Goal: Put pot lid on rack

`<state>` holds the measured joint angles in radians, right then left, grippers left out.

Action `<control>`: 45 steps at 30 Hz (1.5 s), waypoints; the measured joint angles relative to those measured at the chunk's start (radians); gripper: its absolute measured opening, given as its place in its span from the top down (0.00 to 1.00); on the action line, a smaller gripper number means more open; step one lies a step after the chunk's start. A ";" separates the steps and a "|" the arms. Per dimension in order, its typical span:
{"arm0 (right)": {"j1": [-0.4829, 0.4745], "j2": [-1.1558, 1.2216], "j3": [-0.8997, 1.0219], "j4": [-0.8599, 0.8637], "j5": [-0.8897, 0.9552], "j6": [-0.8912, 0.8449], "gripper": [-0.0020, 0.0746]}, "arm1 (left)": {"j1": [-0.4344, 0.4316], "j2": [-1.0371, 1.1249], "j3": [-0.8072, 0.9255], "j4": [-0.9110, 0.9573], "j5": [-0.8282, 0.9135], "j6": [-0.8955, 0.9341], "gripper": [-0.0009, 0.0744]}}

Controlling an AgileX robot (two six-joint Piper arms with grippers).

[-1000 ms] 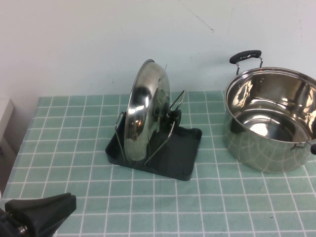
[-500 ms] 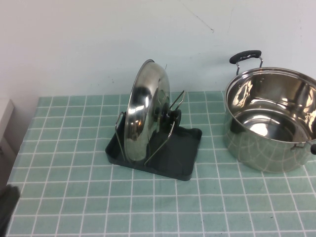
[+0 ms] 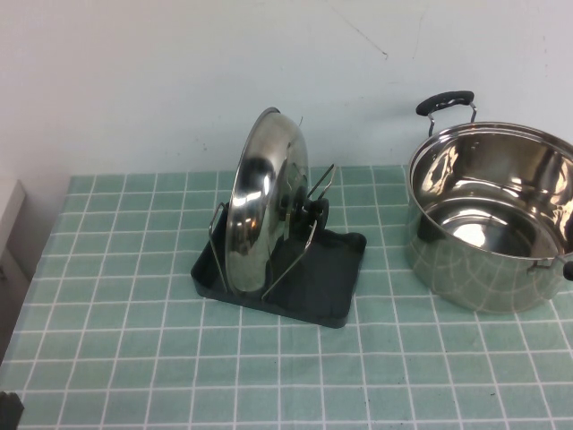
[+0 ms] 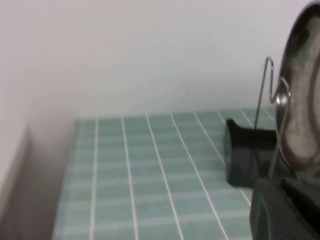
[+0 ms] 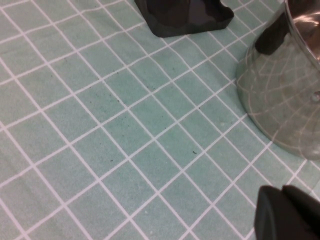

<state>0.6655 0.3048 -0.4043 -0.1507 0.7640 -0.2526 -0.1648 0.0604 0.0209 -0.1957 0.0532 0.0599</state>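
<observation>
The pot (image 3: 497, 215) runs off the right edge of the high view, its right handle cut away. The pot lid (image 3: 266, 202) hides part of the rack. Only a dark sliver of the left hand (image 4: 285, 210) shows; its grip cannot be judged.

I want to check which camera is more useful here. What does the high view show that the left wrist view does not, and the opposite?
Only the high view shows the whole lid standing on edge in the rack, and the open pot on the robot's right. Only the left wrist view shows more than a sliver of the left hand, a dark shape close to the camera, short of the rack. Both show the lid, the rack and the green checked cloth. The right hand appears only in its own wrist view, near the pot.
</observation>
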 joint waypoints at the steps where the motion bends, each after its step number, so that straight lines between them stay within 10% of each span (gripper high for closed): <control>1: 0.000 0.000 0.000 0.000 0.000 0.000 0.98 | 0.000 -0.008 0.000 0.015 0.039 -0.041 0.99; 12: 0.000 0.000 0.002 0.000 -0.003 0.000 0.98 | 0.028 -0.071 -0.002 0.181 0.252 -0.270 0.99; 45: 0.000 0.000 0.001 0.000 -0.003 0.000 0.98 | 0.060 -0.075 -0.002 0.185 0.254 -0.195 0.99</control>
<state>0.6655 0.3048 -0.4034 -0.1503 0.7614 -0.2526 -0.1050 -0.0142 0.0191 -0.0106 0.3077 -0.1353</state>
